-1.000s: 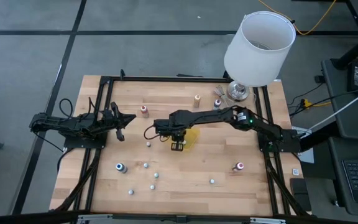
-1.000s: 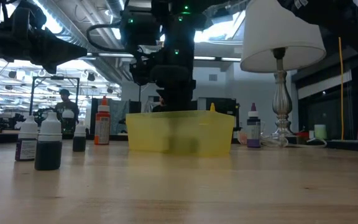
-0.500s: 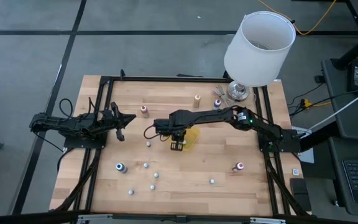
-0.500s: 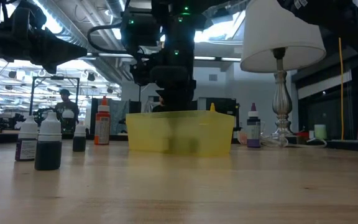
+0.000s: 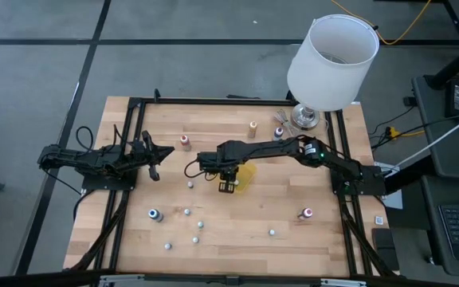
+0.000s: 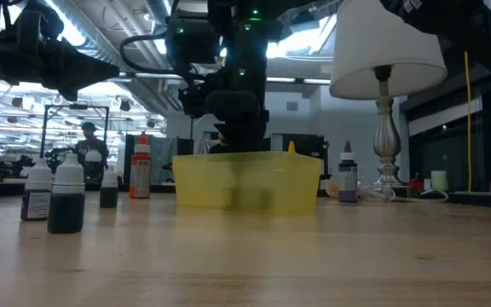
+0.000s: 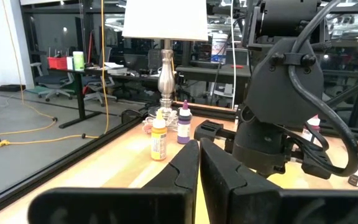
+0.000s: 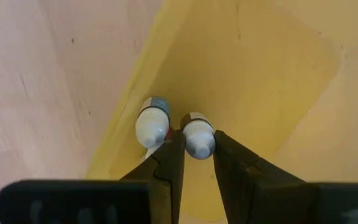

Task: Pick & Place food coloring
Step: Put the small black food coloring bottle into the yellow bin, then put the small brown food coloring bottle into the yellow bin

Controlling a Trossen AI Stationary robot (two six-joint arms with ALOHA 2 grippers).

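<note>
Between the right gripper's [image 8: 197, 152] two dark fingers sits a small whitish dropper bottle [image 8: 197, 135], pinched narrowly at its sides, its long axis running straight down from the wrist so that the cap faces the camera. It hangs inside the yellow tray [image 8: 272, 81], close to one wall. Just beside the held bottle, on the far side of one finger, a second bottle [image 8: 151, 124] stands upright against that wall, almost touching; in my judgement the release turns on this, since the fingers must part without knocking the neighbour. From above, the right arm reaches across the table with its wrist turned down over the tray. Farther off, more bottles [image 5: 186, 212] stand scattered on the table [image 5: 237, 239], some nearer the left gripper [image 5: 156, 154]. That gripper waits well apart, stretched level, fingers pressed together on nothing.
</note>
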